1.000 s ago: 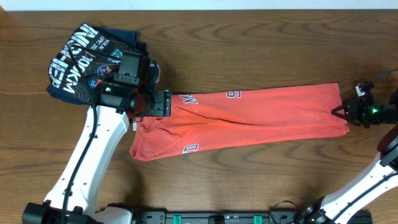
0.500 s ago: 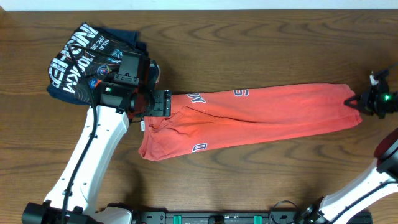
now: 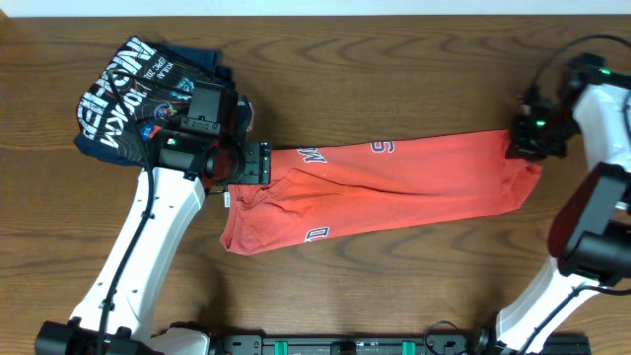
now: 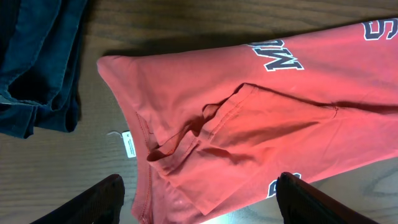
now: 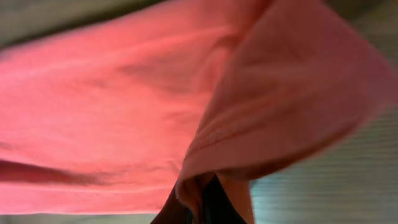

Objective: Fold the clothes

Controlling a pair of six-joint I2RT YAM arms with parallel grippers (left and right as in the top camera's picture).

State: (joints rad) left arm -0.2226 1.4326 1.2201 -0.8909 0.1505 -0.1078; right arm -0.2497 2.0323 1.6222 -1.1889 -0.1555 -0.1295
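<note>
The right hand (image 3: 523, 140) is closed tight on the right end of the shirt (image 3: 394, 182); in its wrist view the hem drapes in a raised fold over the pinching fingers. The left hand (image 3: 262, 163) stands wide open over the shirt's left end, at the collar, holding nothing.

The shirt lies as a long, narrow orange-red band across the middle of the desk (image 3: 394, 59), from left of centre to the right side of the frame, with white lettering showing along its upper edge. The navy shirt (image 3: 128, 99) sits folded at upper left, just beside the left arm.

The shirt looks light, limp and soft, so it will probably sag, drag and crease rather than keep a shape. The stitched hem, collar or shoulder seam should give the firmest bite. The neck label (image 4: 129, 144) marks the collar end.
</note>
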